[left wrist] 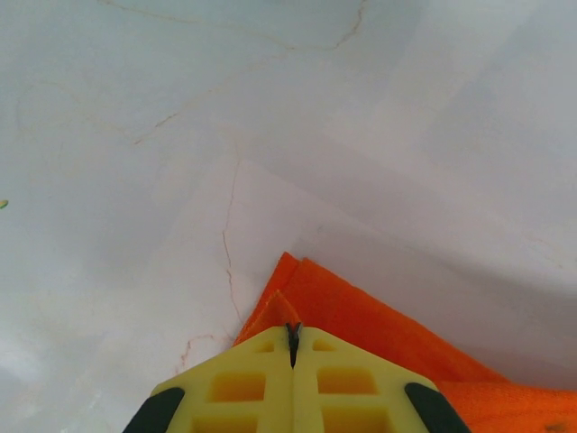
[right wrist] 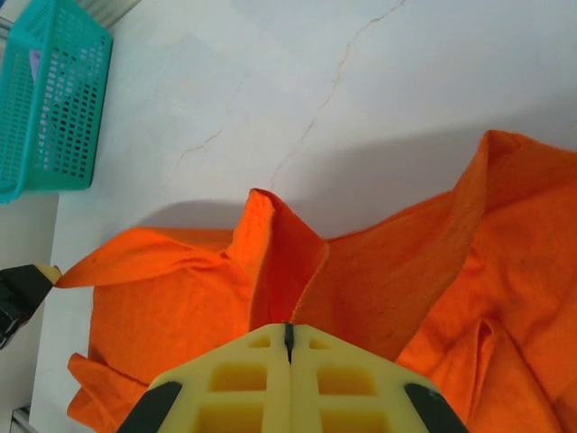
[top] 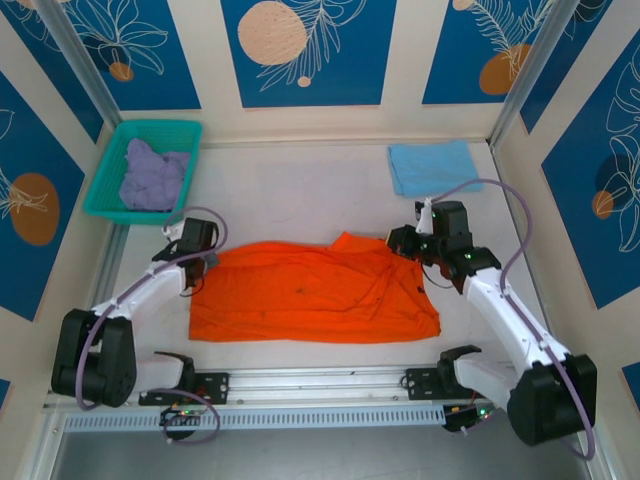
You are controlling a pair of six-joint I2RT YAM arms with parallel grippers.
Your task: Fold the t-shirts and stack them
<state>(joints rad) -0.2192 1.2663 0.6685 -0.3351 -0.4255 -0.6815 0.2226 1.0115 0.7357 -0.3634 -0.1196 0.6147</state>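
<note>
We count three t-shirts, one basket and two arms. The orange shirt (top: 315, 295) lies spread, with some wrinkles, across the middle of the worktop (top: 300, 190), its long side running left to right. The blue shirt (top: 433, 166) sits folded flat at the far right, well apart from the orange one. The lavender shirt (top: 153, 177) is bunched inside the teal basket (top: 105, 185) at the far left corner. Each arm reaches forward from its base and bends inward toward the orange shirt. The left hand (top: 205, 262) sits low at the shirt's far left corner, fingers pressed together on the tip of the cloth. The right hand (top: 400, 243) is at the shirt's far right edge, its fingers likewise together and clamped on a ridge of orange fabric that stands up from the worktop into the fingertips. Between the two hands the far edge of the shirt looks uneven, with a flap peaking up near the right hand.
</note>
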